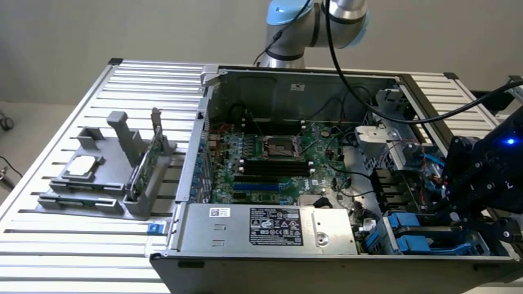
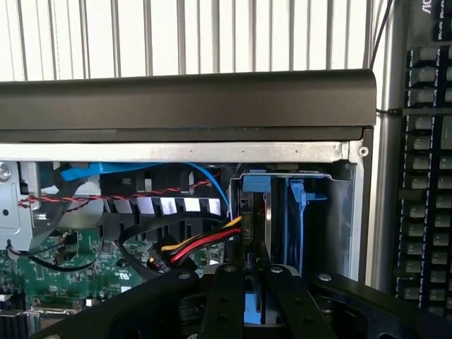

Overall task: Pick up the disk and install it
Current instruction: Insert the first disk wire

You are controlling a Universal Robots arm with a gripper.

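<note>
Nearest the lens: black two-fingered gripper [image 2: 253, 274], jaws drawn narrow and apparently clamped on a blue edge of the disk. Pinched between them, standing on edge: flat silver-metal disk in its blue plastic carrier [image 2: 275, 219], partway down in the grey sheet-metal drive bay [image 2: 346, 212] at the near corner of the open computer case [image 1: 204, 110], on the exterior view's right. Whether fully seated, cannot tell.

Just beside the disk, toward the case's middle: red, yellow and black power cable bundle [image 2: 205, 244], its plug right by the carrier's edge, and a thin blue data cable [image 2: 212, 180] looping above. Further in, green motherboard [image 2: 42, 279]. Beyond the bay, black front panel of the case [image 2: 183, 99]; outside it, a black keyboard [image 2: 424, 176].

To do this step well:
- Keep the carrier square to the bay walls; any tilt likely to jam the blue rails.
- Press straight along the bay, slowly.
- Mind the cable bundle; a snagged wire could block seating or get pinched.
- Hold the narrow grip until the carrier sits flush.
</note>
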